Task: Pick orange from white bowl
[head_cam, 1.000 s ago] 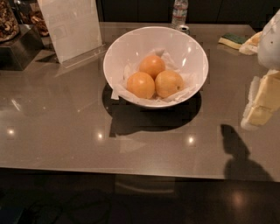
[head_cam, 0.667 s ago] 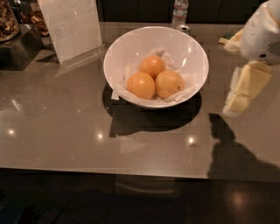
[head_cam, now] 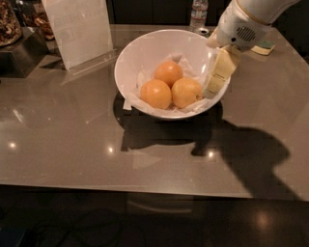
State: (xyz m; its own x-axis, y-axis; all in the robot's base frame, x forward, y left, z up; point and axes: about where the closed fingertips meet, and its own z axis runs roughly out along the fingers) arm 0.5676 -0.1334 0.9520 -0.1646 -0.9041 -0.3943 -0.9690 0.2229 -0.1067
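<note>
The white bowl (head_cam: pixel 140 50) stands on the grey table, lined with crumpled white paper. Three oranges lie in it. The palest, most yellow orange (head_cam: pixel 186 91) is the right one. A deeper orange fruit (head_cam: pixel 155 94) lies at its left and another (head_cam: pixel 168 72) behind. My gripper (head_cam: pixel 212 86), cream-coloured under a white wrist, hangs over the bowl's right rim, just right of the pale orange and close to it. It holds nothing that I can see.
A clear sign holder (head_cam: pixel 79 29) stands at the back left, beside a dark box of snacks (head_cam: pixel 14 41). A water bottle (head_cam: pixel 199 12) and a yellow sponge (head_cam: pixel 264 47) are at the back right. The table's front edge (head_cam: pixel 145 185) runs below.
My gripper has moved left from the table's right side and now sits over the bowl's right rim. The bowl and oranges have not moved.
</note>
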